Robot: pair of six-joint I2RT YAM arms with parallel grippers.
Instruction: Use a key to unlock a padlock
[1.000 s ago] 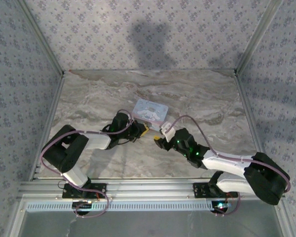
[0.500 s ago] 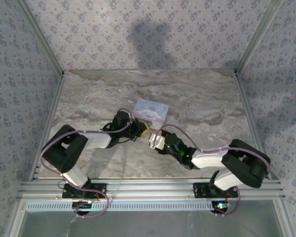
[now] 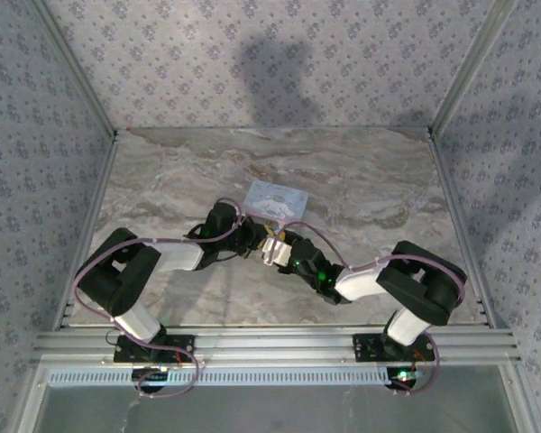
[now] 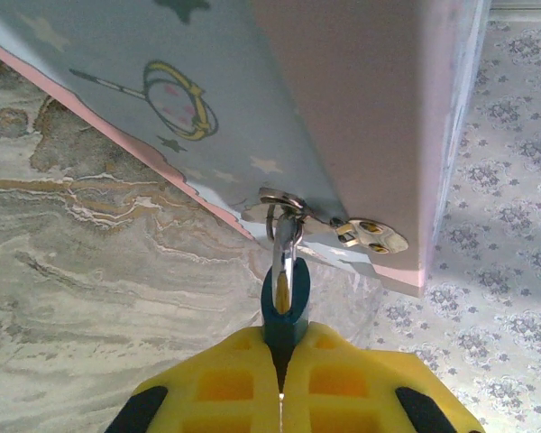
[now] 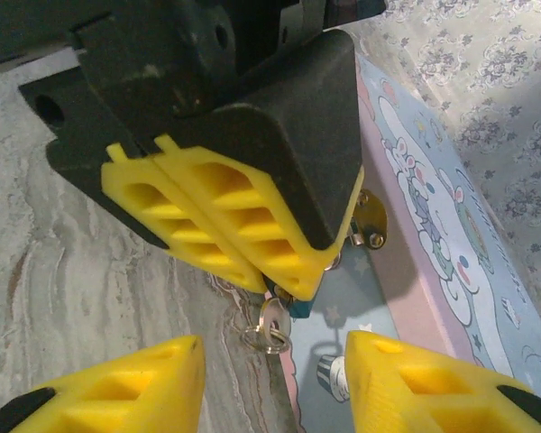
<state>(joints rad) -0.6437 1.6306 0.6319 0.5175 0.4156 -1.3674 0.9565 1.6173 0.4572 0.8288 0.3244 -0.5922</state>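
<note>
Steadiness counts most here. The yellow fingers (image 4: 225,383) of the left gripper (image 4: 281,343) are pressed together on the tiny blue padlock (image 4: 284,302), which hangs from the clasp of the pale blue printed tin (image 4: 162,81), midway between the left and right edges of the marbled table (image 4: 90,271). They should brace it while the right gripper (image 5: 272,350), fingers spread and empty, closes squarely on what seems to be the small silvery key (image 5: 269,332) dangling beneath. The right wrist view gives that key's hang, and the left wrist view the shackle threaded through the clasp.

Right gripper (image 5: 272,350) reached left gripper (image 4: 280,361), jaws narrowing
</note>
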